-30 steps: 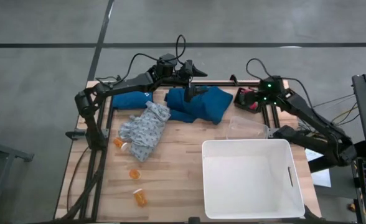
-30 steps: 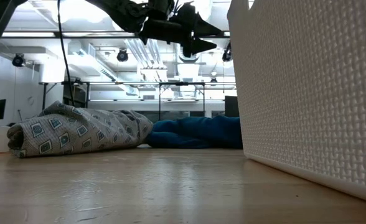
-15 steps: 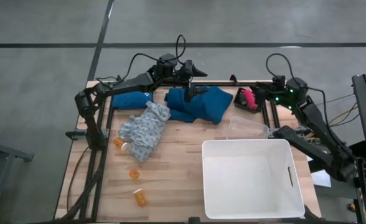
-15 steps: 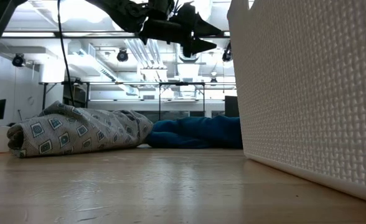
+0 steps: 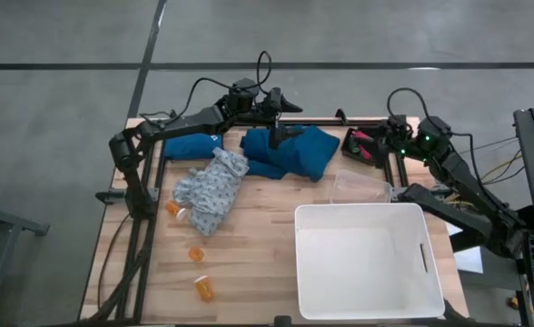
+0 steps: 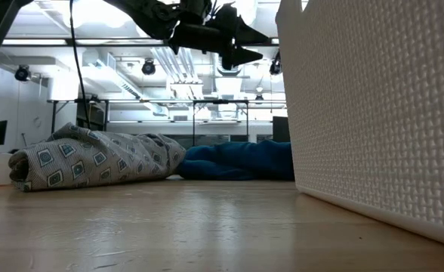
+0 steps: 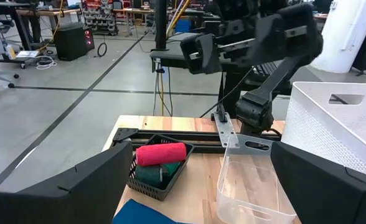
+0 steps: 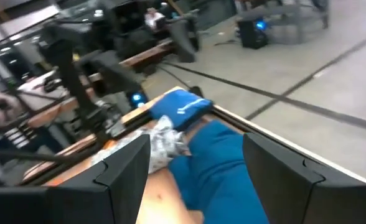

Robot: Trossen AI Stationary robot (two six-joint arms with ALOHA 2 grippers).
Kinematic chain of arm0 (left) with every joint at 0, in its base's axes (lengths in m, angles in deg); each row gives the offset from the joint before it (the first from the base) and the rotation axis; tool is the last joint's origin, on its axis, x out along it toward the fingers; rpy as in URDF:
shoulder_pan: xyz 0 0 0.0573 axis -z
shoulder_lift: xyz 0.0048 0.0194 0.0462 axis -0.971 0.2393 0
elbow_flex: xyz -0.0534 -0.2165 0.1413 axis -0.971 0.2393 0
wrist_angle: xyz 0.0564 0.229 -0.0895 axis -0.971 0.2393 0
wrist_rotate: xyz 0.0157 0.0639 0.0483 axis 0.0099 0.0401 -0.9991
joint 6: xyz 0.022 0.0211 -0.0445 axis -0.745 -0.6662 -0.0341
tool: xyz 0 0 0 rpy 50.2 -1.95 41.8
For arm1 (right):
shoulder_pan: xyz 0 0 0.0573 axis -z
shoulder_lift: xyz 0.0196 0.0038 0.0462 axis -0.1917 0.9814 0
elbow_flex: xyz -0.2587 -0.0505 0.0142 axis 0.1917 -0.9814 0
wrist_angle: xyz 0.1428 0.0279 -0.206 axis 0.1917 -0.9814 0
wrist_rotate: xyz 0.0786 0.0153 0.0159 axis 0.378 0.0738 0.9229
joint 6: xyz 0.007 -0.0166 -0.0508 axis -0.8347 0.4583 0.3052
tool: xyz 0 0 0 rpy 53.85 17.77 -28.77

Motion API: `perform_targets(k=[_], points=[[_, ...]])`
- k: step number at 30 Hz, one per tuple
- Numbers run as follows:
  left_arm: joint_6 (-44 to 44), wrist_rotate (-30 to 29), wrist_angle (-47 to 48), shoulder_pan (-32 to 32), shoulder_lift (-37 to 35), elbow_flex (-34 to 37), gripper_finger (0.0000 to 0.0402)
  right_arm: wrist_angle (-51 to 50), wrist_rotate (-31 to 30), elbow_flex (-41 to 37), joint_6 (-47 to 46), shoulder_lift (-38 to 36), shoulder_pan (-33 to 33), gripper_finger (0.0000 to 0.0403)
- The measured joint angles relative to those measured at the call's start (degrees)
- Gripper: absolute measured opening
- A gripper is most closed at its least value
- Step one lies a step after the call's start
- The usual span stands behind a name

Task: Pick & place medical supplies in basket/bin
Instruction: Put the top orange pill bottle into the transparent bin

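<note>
The white tub stands at the table's near right; its wall fills the low view's right. A dark teal garment lies crumpled at the far middle, and a pale patterned garment lies to its left. Three orange pill bottles lie near the left edge. A pink-red cylinder and green blocks sit in a small black basket. My left gripper hovers open above the teal garment. My right gripper is open beside the black basket, facing the teal garment.
A clear plastic container stands between the black basket and the tub. A folded blue cloth lies at the far left. Black rails run along the far edge and down both sides. Bare wood shows left of the tub.
My right gripper has drawn back from over the black basket toward the table's right edge, uncovering the pink-red cylinder, then swung partly back toward the basket. The left arm and the objects have kept still.
</note>
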Motion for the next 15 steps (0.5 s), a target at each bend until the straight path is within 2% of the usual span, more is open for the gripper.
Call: perform_targets(k=[7, 15], points=[[0.0, 0.0, 0.03, 0.04, 0.0, -0.02, 0.0386, 6.54, -1.24, -0.78, -0.09, -0.14, -8.32, 0.0251], [0.01, 0.0, 0.09, 0.04, 0.0, -0.02, 0.0388, 2.36, -7.42, -0.87, 1.24, -1.05, -11.57, 0.0241]])
